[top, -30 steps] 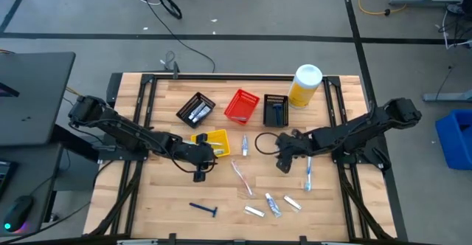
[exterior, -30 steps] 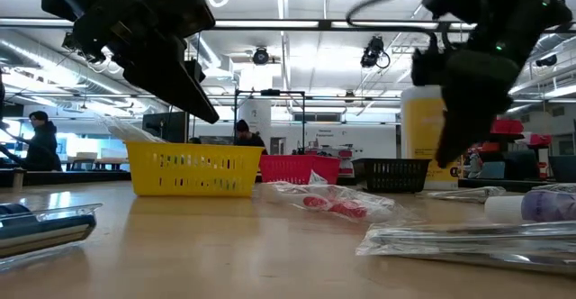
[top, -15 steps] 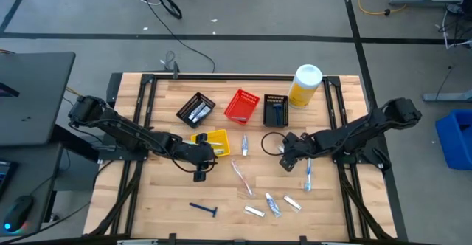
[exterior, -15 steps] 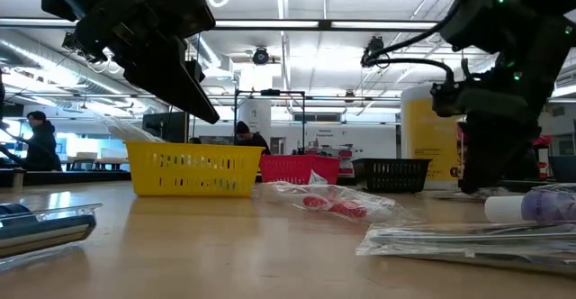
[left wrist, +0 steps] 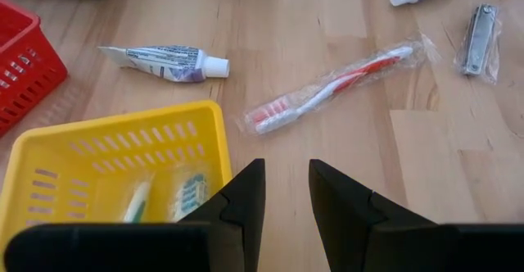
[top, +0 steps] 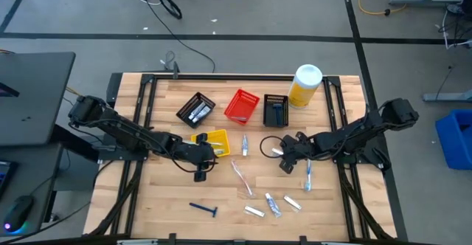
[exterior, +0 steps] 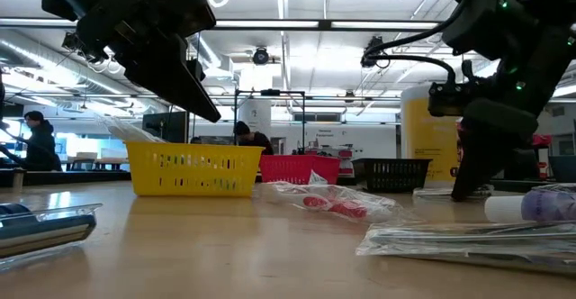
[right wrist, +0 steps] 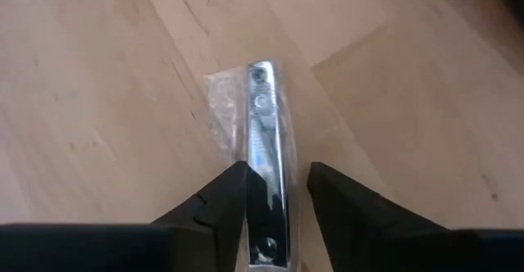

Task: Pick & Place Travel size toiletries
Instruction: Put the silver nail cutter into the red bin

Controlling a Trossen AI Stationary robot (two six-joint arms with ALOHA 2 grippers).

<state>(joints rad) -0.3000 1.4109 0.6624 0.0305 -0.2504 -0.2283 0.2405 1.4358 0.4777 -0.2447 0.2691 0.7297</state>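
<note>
we have the right end effector point(right wrist: 274, 192) down on the bench point(right wrist: 98, 100), fingers straddling a wrapped nail clipper point(right wrist: 264, 141) without pinching yet. we should close squarely across its narrow sides, then lift straight. the left end effector point(left wrist: 285, 192) waits part-open over the yellow basket point(left wrist: 98, 153).

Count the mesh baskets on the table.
4. The angled black basket is at the back left, the red basket is next to it, the upright black basket is beside the yellow bottle, and the yellow basket is nearer the middle. None look hidden.
</note>
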